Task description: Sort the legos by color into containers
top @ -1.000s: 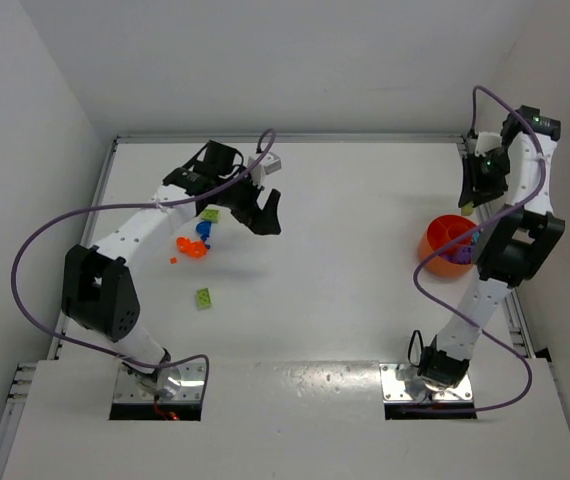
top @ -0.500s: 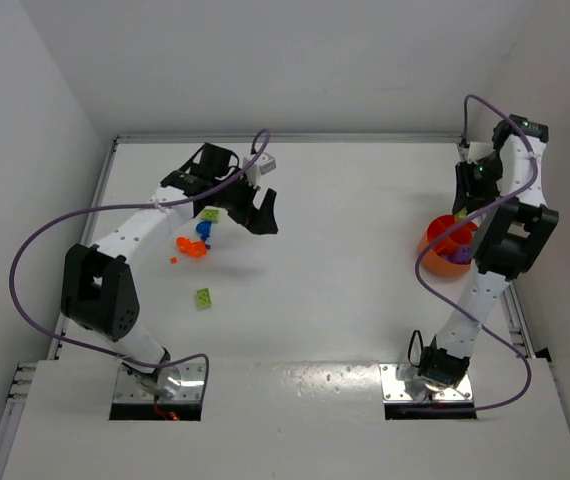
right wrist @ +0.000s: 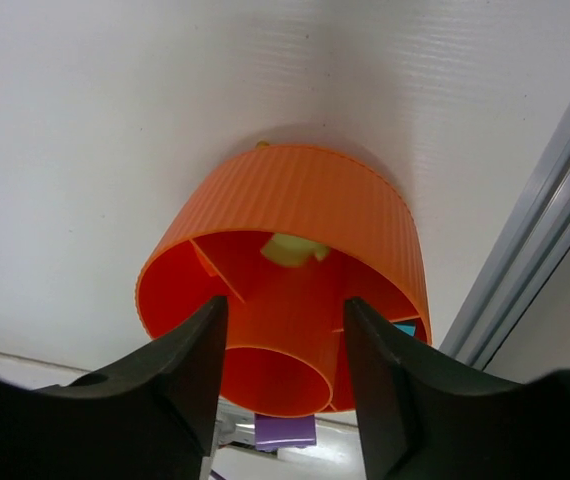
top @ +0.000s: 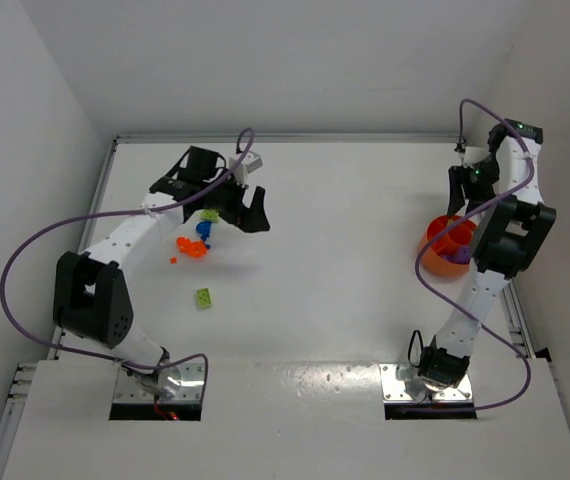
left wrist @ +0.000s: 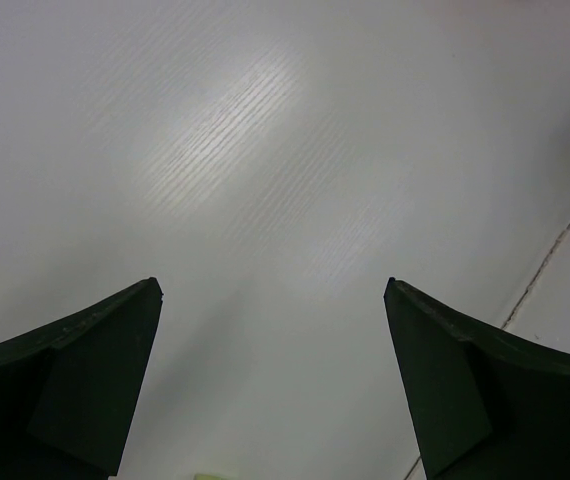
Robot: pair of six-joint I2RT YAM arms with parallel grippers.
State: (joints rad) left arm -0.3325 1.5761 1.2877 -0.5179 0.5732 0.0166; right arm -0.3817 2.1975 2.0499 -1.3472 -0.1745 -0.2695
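Observation:
The round orange tub [top: 443,240] [right wrist: 295,205] with inner dividers stands at the right. My right gripper [top: 462,192] [right wrist: 283,305] hovers just above it, open, nothing between its fingers. A blurred lime green lego [right wrist: 290,248] shows inside the tub's far compartment. A teal lego [right wrist: 405,327] and a purple lego [right wrist: 285,432] [top: 457,256] lie in other compartments. Loose legos lie at the left: lime green [top: 209,214], blue [top: 203,230], orange [top: 190,246], and another lime green [top: 204,297]. My left gripper [top: 255,214] [left wrist: 272,285] is wide open over bare table, just right of that pile.
A tiny orange piece [top: 173,260] lies left of the orange lego. The table's raised right rail [right wrist: 535,240] runs close beside the tub. A purple cable [top: 95,214] loops round the left arm. White walls enclose the table on three sides.
My right gripper has shifted left over the tub and its jaws have spread wider, with the lime green lego now showing in the tub. The left gripper has drifted slightly left toward the pile.

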